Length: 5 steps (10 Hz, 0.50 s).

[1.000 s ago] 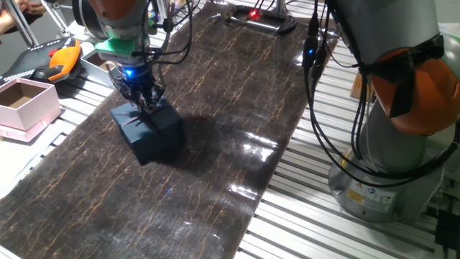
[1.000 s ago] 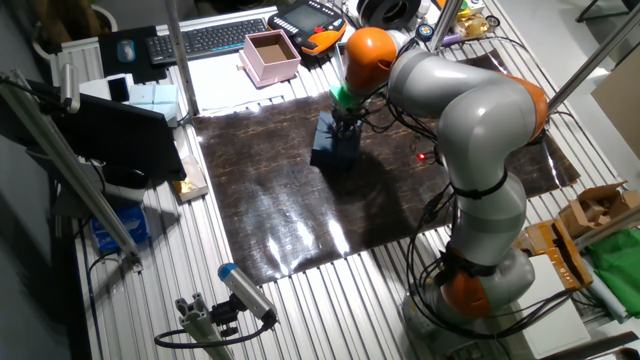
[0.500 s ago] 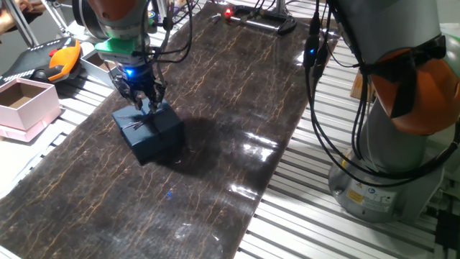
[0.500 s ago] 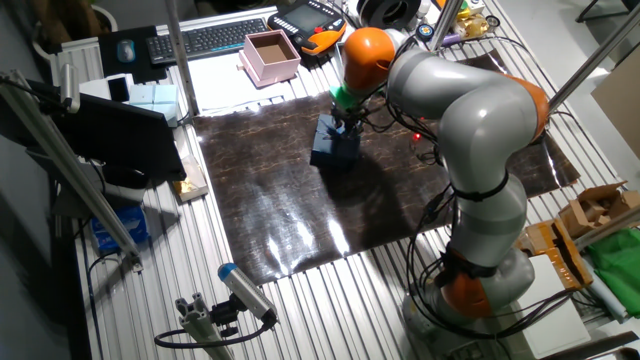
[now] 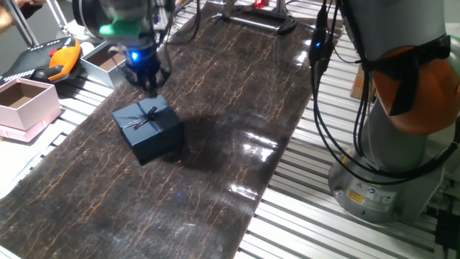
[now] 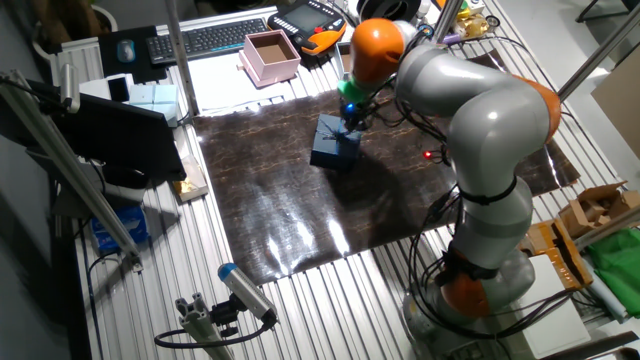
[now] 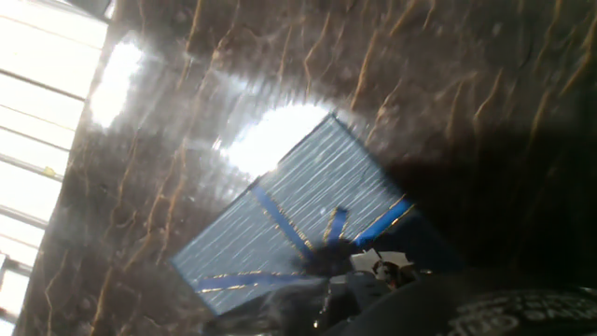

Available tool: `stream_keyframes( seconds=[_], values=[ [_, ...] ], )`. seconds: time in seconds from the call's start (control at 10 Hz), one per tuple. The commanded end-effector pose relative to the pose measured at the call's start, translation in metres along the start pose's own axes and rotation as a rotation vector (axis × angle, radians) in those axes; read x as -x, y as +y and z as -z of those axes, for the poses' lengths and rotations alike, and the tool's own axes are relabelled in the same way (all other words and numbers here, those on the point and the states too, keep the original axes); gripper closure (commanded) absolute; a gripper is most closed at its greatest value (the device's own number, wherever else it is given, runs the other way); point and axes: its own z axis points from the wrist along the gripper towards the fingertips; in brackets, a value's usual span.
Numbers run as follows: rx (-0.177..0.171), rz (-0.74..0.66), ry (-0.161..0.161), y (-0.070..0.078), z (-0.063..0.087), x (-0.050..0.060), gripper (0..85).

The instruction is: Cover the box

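One fixed view: navy box [image 5: 147, 128] sits lidded on the table [image 5: 237, 108], ribbon bow [image 5: 141, 119] upward. My gripper [image 5: 148, 80] hangs above it, holding nothing; jaws' spacing I cannot tell. I judge covering complete.

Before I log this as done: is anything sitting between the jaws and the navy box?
Nothing visible. The gripper hangs just above the box, whose bow-topped lid is already on; only open air lies between them.
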Motion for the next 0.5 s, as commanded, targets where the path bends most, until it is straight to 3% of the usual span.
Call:
stream_keyframes(
  seconds=[0.0, 0.4],
  values=[
    [-0.003, 0.013, -0.003, -0.003, 0.004, 0.002, 84.3],
    [-0.019, 0.09, -0.004, -0.02, 0.029, 0.017, 84.3]
  ],
)
